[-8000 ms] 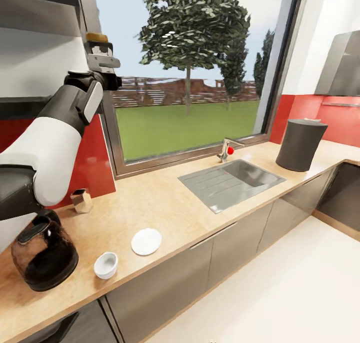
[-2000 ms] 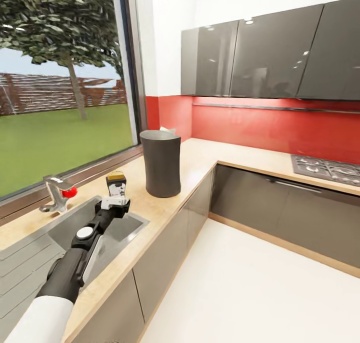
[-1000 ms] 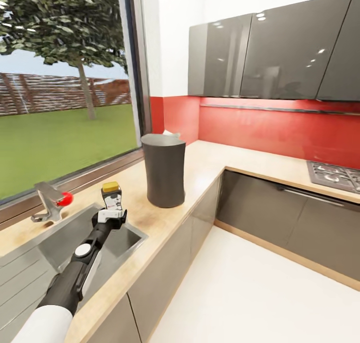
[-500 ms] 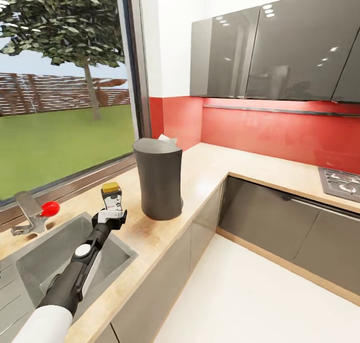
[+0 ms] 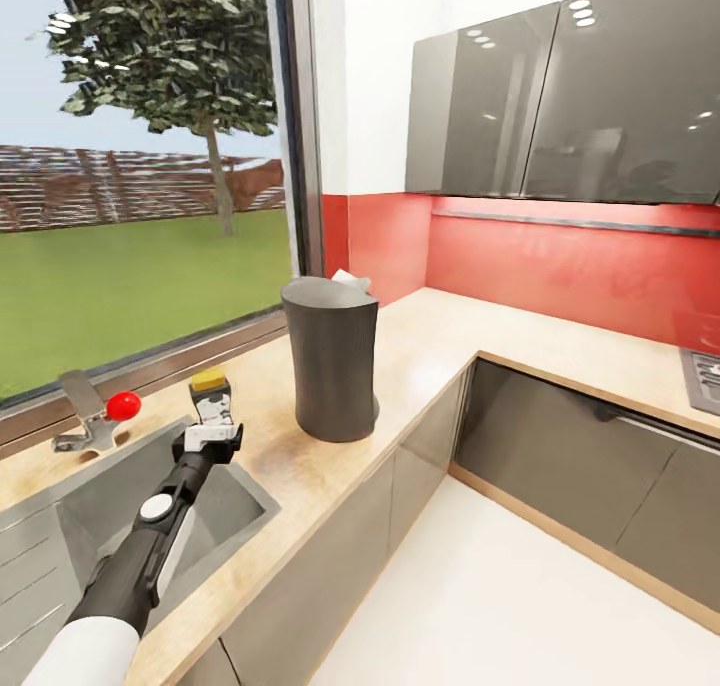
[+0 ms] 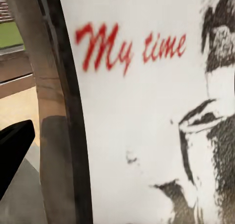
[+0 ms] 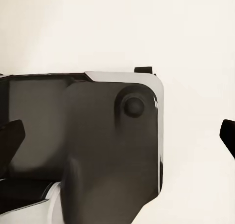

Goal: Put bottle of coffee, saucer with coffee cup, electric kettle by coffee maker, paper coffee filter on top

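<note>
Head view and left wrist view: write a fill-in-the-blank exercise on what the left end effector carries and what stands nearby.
1. The left end effector is shut on the bottle of ____.
2. The bottle's lid is ____ in colour.
3. Red script on the label reads "My ____".
4. The tap has a ____ knob.

Missing words: coffee; yellow-orange; time; red

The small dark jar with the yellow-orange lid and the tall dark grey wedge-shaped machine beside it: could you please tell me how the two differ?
The small dark jar with the yellow-orange lid is much shorter than the tall dark grey wedge-shaped machine. The jar is held in the left gripper, at the edge of the steel sink; the machine stands free on the light beige wood-look worktop. The jar carries a white printed label; the machine's visible side is plain. Both are upright.
</note>
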{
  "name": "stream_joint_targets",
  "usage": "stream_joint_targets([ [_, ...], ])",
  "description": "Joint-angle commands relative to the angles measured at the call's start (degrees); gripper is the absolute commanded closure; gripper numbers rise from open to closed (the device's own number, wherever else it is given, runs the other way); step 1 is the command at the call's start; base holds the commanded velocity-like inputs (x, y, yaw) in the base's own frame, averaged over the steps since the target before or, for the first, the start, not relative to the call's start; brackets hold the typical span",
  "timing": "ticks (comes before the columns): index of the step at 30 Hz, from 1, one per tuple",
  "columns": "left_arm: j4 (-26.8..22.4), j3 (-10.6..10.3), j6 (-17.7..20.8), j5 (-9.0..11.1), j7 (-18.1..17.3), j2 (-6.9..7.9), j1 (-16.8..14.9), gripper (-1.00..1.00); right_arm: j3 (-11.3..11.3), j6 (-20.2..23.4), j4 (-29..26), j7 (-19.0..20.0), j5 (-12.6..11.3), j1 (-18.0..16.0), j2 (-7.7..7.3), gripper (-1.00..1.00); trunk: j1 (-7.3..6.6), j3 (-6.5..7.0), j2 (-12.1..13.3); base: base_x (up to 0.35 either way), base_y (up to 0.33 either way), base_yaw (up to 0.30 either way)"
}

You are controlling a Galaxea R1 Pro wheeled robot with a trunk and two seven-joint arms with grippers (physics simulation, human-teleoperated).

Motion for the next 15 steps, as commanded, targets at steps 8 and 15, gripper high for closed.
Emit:
stream_joint_targets([
  [8,0.68,0.88,-0.46,-0.41,-0.13,-0.09,2.35,1.00,0.46,-0.21,0.06,0.18,-0.60,-0.06,-0.03,-1.00,0.03,-0.12,-0.13,0.078,-0.031,0.004],
  [15,0.75,0.74,-0.44,-0.26,-0.14,-0.22,2.51,1.00,0.46,-0.21,0.07,0.18,-0.60,-0.06,-0.03,-1.00,0.03,-0.12,-0.13,0.273,-0.115,0.000],
])
